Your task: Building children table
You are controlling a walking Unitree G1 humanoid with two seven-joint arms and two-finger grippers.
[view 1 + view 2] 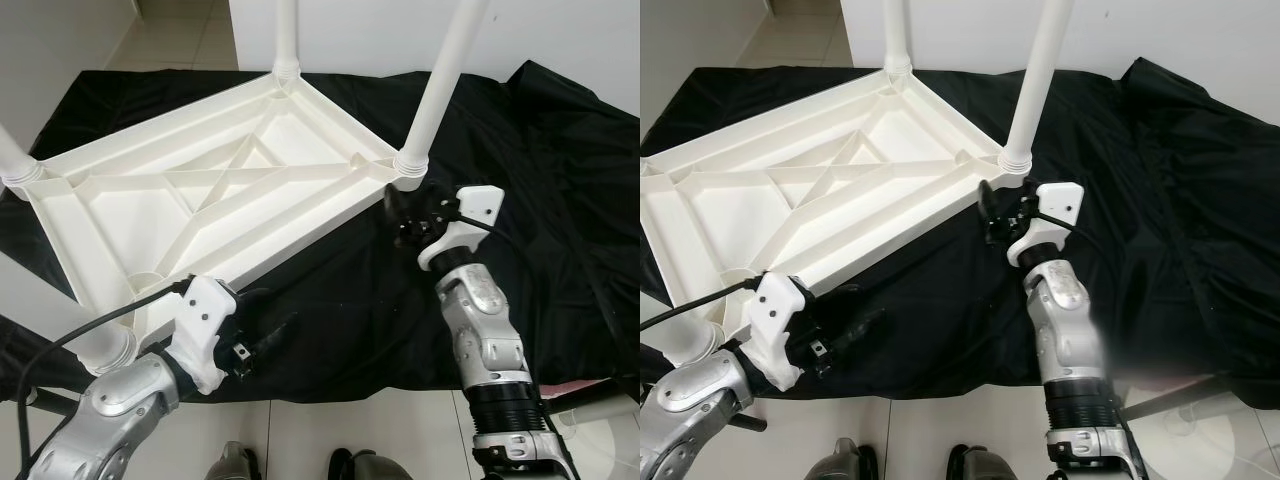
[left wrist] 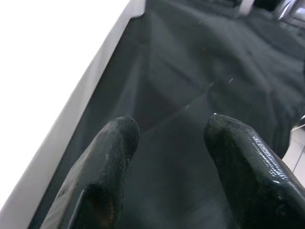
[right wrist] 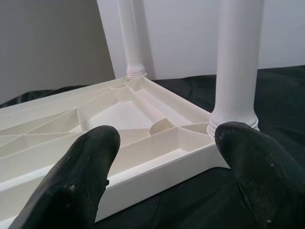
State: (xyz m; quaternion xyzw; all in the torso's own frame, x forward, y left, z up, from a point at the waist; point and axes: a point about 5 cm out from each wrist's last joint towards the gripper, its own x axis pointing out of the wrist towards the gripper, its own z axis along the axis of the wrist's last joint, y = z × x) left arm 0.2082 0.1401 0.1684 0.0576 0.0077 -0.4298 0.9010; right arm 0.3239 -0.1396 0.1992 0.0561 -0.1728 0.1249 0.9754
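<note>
Four legs seated in upturned tabletop (image 1: 210,200); both grippers, left gripper (image 2: 167,143) and right gripper (image 3: 167,157), spread, empty. You flip it next, gripping rim at 5 o'clock.

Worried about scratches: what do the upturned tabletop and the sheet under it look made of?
Tabletop: likely moulded white plastic, smooth semi-matte, given its thin ribs underneath. Sheet: probably thin black synthetic fabric, since it wrinkles and shows a faint sheen.

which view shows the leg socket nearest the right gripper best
The right wrist view: the leg fills its ribbed socket at the tabletop corner, close up just behind the right finger's tip. Both eye views show it smaller from above, just beyond the right gripper. The left wrist view shows black cloth.
</note>
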